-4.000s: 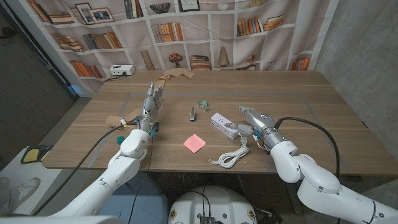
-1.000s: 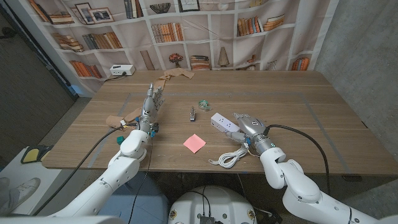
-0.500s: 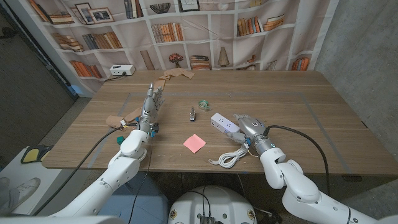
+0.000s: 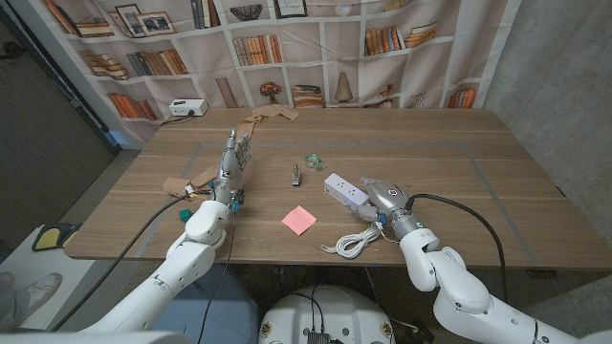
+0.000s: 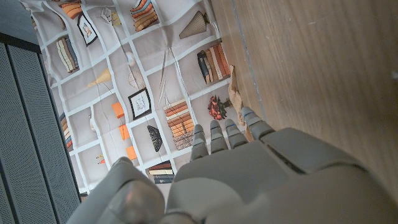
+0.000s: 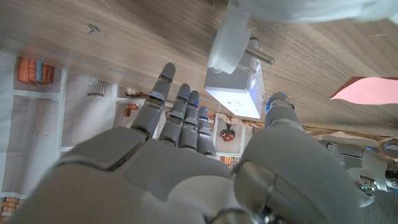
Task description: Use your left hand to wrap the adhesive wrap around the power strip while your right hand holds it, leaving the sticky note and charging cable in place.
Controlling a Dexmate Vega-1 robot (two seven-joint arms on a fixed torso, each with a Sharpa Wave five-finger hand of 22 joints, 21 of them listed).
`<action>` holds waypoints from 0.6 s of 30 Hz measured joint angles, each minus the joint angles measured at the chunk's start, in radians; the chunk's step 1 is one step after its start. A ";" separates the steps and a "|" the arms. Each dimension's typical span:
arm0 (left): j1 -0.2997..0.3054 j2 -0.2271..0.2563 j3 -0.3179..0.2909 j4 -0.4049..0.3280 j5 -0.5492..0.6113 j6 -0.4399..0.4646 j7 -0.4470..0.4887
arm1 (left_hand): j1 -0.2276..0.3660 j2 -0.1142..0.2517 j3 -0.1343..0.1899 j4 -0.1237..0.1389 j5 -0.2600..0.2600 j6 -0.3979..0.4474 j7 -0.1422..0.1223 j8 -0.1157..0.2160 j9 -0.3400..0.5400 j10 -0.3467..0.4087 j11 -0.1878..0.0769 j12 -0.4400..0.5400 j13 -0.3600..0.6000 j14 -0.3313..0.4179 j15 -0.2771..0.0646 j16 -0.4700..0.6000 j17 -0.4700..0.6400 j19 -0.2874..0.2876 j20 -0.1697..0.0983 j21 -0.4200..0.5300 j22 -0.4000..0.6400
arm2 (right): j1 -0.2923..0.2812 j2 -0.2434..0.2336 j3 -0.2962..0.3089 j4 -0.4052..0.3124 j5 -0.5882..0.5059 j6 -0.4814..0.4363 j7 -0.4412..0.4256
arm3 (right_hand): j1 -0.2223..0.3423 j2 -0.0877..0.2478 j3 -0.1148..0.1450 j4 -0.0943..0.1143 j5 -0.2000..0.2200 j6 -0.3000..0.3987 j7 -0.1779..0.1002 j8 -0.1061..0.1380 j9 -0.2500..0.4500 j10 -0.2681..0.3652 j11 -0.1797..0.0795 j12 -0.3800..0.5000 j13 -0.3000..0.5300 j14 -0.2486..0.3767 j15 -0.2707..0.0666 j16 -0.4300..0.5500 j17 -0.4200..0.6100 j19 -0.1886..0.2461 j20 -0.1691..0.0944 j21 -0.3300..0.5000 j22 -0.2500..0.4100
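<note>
The strip point(image 4: 346, 189) looks light, rigid and slick — best clamped by its long sides, mid-bench. Right hand point(image 4: 385, 199) open just beside it, holding nothing; left hand point(image 4: 232, 161) open too — the wrap point(image 4: 271, 115), thin and clingy, lies at the far edge.

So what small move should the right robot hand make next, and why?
Probably close its fingers around the power strip. In the head view the right robot hand sits at the strip's near end, and in the right wrist view its fingers are spread beside the strip, not yet gripping. The left robot hand waits apart, and wrapping needs the strip held first.
</note>
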 measured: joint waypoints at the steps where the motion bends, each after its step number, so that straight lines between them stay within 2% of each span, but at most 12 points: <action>1: 0.001 0.000 0.000 -0.001 0.000 0.000 0.001 | 0.000 0.000 0.000 0.000 0.000 0.000 0.000 0.000 0.000 0.000 0.000 0.000 0.000 0.000 0.000 0.000 0.000 0.000 0.000 0.000 0.000 | 0.000 0.000 -0.001 0.002 -0.001 -0.001 0.002 | 0.000 0.000 0.000 0.000 0.000 0.000 0.000 0.000 0.000 0.000 0.000 0.000 0.000 0.003 -0.003 0.001 0.000 0.000 0.000 0.000 0.000; 18: 0.012 0.002 -0.002 -0.012 0.006 0.001 0.010 | 0.000 0.000 0.000 0.000 0.000 0.000 0.000 0.000 0.000 0.000 0.000 0.000 0.000 0.000 0.000 0.000 0.000 0.000 0.000 0.000 0.000 | 0.004 0.001 -0.011 0.007 -0.007 -0.005 0.010 | 0.000 0.000 -0.007 0.007 0.000 0.000 0.000 0.000 0.000 0.011 0.000 0.004 0.005 0.003 -0.003 0.001 0.011 -0.001 0.000 0.000 0.000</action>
